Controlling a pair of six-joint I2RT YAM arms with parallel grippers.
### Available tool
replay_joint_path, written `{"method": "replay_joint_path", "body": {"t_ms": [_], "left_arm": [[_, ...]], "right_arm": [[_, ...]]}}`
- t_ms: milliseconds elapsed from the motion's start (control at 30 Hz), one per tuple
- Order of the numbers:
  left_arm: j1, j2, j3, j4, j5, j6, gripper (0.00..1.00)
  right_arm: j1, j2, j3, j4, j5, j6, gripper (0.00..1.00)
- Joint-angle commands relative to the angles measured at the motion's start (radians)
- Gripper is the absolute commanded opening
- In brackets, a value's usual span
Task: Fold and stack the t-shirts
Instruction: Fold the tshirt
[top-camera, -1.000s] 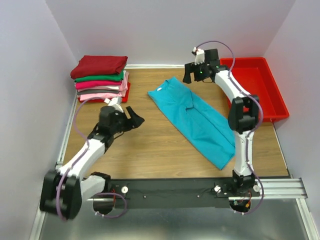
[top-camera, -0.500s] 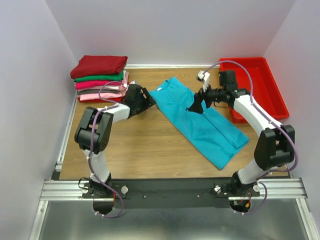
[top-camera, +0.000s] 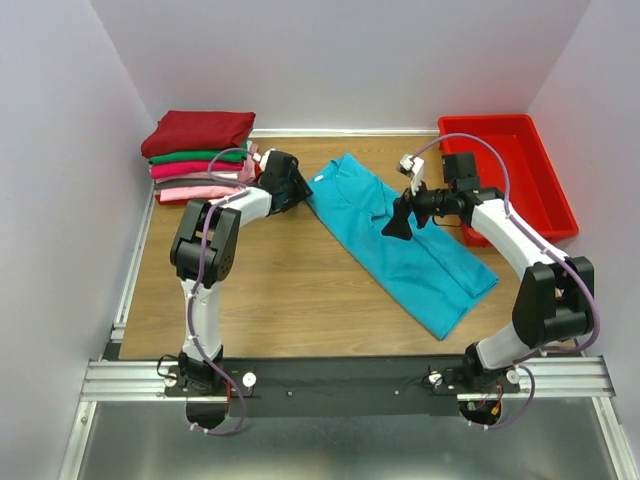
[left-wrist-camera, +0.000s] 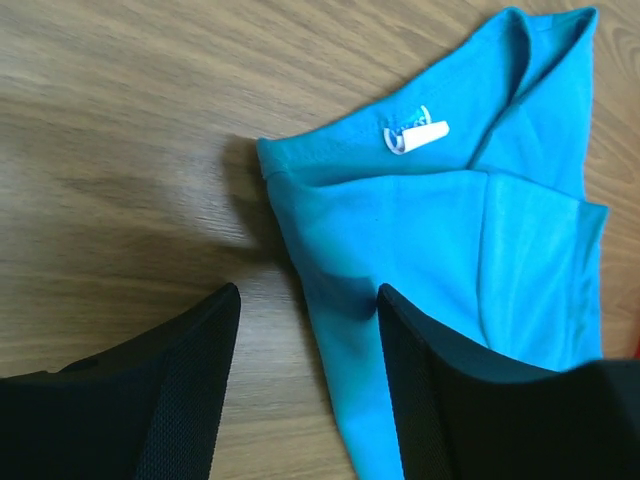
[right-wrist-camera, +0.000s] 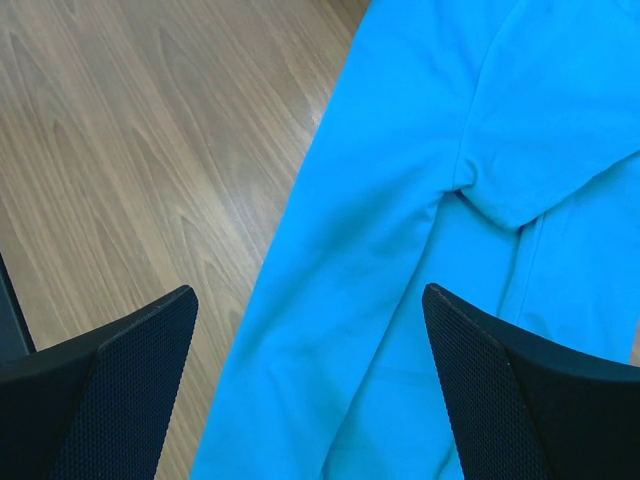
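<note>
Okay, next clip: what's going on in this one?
Two robot arms are working on a teal t-shirt that lies partly folded, diagonally across the table. The left gripper is down at the collar end, jaws open astride the shirt's edge, not gripping yet. The right gripper hangs open over the shirt's middle, by a sleeve. A stack of folded shirts sits at the far left, and a red bin at the far right.
</note>
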Motion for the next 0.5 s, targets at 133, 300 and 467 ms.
{"method": "replay_joint_path", "body": {"t_ms": [133, 300, 467], "left_arm": [[0.026, 0.093, 0.066, -0.133, -0.054, 0.008, 0.41], [0.041, 0.121, 0.115, -0.141, -0.037, 0.051, 0.24], [0.066, 0.148, 0.166, -0.162, -0.013, 0.100, 0.06]], "right_arm": [[-0.045, -0.046, -0.015, 0.001, -0.058, -0.005, 1.00], [-0.074, -0.060, -0.024, 0.001, -0.079, -0.006, 1.00], [-0.079, -0.063, -0.027, 0.001, -0.079, -0.014, 1.00]]}}
